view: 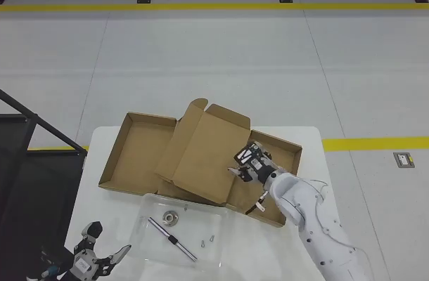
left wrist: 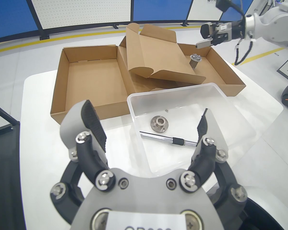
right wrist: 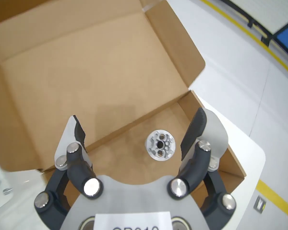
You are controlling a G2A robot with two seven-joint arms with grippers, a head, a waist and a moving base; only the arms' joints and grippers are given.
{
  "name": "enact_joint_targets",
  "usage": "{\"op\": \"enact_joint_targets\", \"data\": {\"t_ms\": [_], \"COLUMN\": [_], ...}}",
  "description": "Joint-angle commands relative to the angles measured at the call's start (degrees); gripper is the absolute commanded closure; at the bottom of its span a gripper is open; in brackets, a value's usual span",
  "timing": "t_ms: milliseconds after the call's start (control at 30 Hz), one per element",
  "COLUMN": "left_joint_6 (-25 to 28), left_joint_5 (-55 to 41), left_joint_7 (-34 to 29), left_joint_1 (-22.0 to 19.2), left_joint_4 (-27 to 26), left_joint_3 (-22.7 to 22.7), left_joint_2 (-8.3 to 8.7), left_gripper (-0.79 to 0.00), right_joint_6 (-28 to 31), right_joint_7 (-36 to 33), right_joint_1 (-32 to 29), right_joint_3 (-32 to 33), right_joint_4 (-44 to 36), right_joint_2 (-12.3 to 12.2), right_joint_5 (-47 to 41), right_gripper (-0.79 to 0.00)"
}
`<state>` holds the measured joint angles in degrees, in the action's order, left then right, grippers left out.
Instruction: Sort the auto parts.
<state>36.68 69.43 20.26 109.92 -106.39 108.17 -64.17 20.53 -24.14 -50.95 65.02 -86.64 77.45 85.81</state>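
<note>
Both our jaws stand released; the right hang over the metal hub (right wrist: 160, 144) at the table's (view: 257, 253) 2 o'clock. Likely heavy, slick: grip its flange.

The brown cardboard box (view: 137, 151) has part of its floor hidden under its folded lid. Two tiny silver fasteners (view: 210, 238) in the clear plastic tray (view: 151, 249) are too small to identify. One end of the slim metal rod (left wrist: 158, 137) lies behind the left gripper's (left wrist: 146, 106) jaws.

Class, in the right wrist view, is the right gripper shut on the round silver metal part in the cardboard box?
No, the right gripper is open, clear of the round silver metal part.
</note>
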Motion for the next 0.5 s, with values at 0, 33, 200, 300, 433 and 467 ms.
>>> {"op": "enact_joint_targets", "data": {"t_ms": [0, 33, 200, 300, 433, 467], "left_joint_6": [0.0, 0.0, 0.0, 0.0, 0.0, 0.0], "left_joint_5": [0.0, 0.0, 0.0, 0.0, 0.0, 0.0], "left_joint_7": [0.0, 0.0, 0.0, 0.0, 0.0, 0.0], "left_joint_1": [0.0, 0.0, 0.0, 0.0, 0.0, 0.0], "left_joint_4": [0.0, 0.0, 0.0, 0.0, 0.0, 0.0], "left_joint_3": [0.0, 0.0, 0.0, 0.0, 0.0, 0.0], "left_joint_2": [0.0, 0.0, 0.0, 0.0, 0.0, 0.0], "left_gripper": [-0.785, -0.785, -0.785, -0.785, -0.785, -0.785], "right_joint_6": [3.6, 5.4, 11.9, 11.5, 11.5, 11.5], "right_joint_7": [-1.0, -1.4, -3.0, -3.9, -3.9, -3.9], "right_joint_1": [-3.3, -4.4, -8.0, -8.8, -8.8, -8.8], "right_joint_3": [-1.0, -1.7, -5.9, -7.1, -7.1, -7.1], "right_joint_4": [-6.9, -9.3, -16.8, -18.9, -18.9, -18.9], "right_joint_2": [-0.5, -0.7, -1.3, -1.2, -1.2, -1.2], "right_joint_5": [3.1, 4.6, 11.4, 13.1, 13.1, 13.1], "right_gripper": [-0.785, -0.785, -0.785, -0.785, -0.785, -0.785]}}
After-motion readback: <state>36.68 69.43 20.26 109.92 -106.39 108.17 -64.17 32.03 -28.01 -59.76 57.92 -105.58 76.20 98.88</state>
